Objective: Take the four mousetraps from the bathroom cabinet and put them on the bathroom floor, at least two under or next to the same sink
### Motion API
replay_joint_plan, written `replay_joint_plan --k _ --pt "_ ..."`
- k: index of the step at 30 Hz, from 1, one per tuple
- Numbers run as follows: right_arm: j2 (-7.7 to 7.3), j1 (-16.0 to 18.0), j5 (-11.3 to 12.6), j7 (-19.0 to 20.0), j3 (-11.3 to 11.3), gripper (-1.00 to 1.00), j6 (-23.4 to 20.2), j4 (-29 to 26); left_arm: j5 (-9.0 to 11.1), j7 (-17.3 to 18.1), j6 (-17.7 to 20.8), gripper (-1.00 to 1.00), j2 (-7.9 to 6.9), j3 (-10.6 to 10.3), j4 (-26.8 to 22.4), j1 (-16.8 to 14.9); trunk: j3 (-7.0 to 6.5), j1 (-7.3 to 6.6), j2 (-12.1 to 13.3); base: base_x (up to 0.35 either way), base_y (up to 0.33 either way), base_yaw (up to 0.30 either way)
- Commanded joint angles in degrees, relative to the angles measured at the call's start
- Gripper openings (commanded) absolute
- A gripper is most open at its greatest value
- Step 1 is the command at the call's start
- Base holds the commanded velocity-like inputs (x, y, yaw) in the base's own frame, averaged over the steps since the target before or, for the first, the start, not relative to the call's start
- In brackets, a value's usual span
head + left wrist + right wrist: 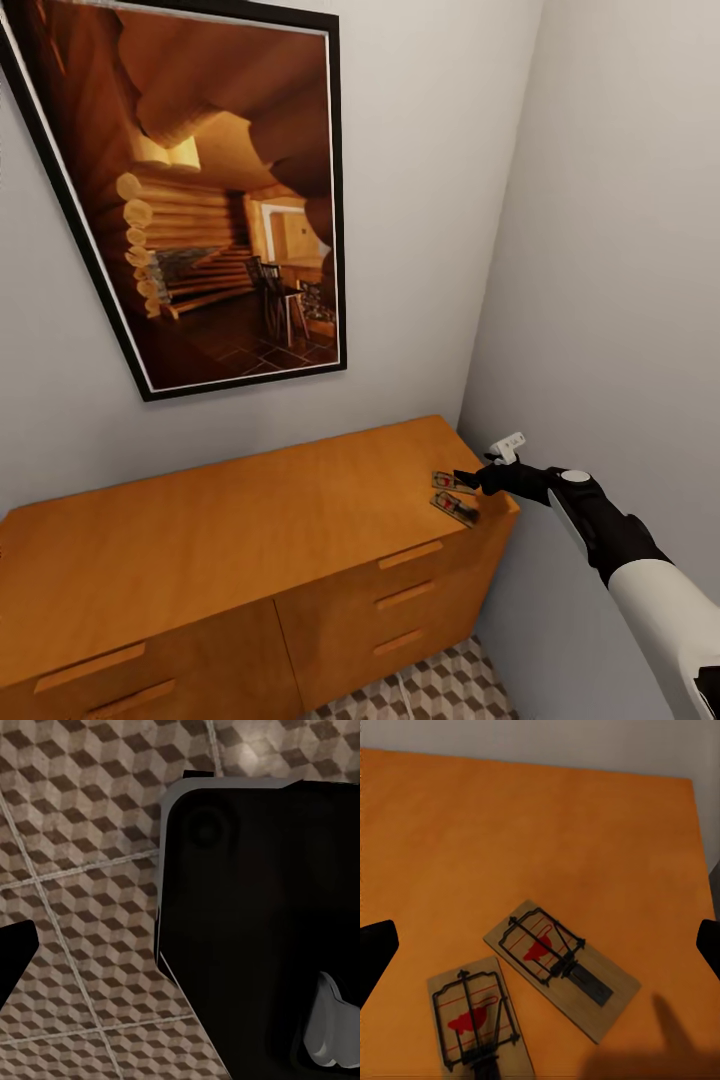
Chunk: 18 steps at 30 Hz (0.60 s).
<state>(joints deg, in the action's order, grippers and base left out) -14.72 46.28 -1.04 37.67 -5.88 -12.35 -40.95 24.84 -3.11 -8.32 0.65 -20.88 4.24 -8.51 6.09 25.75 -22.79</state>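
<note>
Two mousetraps lie on the right end of the orange-brown cabinet (250,510) top, one (447,481) just behind the other (455,508). In the right wrist view they show as small wooden boards with black wire and red marks, one (561,967) beside the other (476,1020). My right gripper (468,482) hovers just right of them and stands open, with a dark fingertip (376,952) at each side of the pair and nothing held. The left wrist view looks down on the cube-patterned bathroom floor (75,870), with one dark fingertip (15,960) far out at the edge. The sink is out of view.
The cabinet stands in a corner, with a grey wall (620,300) close on its right. A large framed picture (200,200) hangs tilted above it. A strip of patterned floor (450,690) shows below the drawer fronts. My own dark body (255,922) blocks much of the left wrist view.
</note>
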Motion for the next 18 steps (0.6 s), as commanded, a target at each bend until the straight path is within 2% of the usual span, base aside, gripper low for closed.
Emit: replay_joint_plan --k 1,18 --pt "-0.05 0.0 -0.1 0.1 -0.1 1.00 -0.3 -0.1 0.4 0.0 -0.4 1.00 0.06 -0.5 0.2 -0.1 0.13 0.03 -0.1 -0.031 0.000 0.000" --pt "-0.05 0.0 -0.1 0.1 -0.1 1.00 -0.3 -0.1 0.4 -0.1 -0.4 1.00 0.46 -0.5 0.3 -0.1 0.13 0.03 -0.1 -0.007 0.000 0.000"
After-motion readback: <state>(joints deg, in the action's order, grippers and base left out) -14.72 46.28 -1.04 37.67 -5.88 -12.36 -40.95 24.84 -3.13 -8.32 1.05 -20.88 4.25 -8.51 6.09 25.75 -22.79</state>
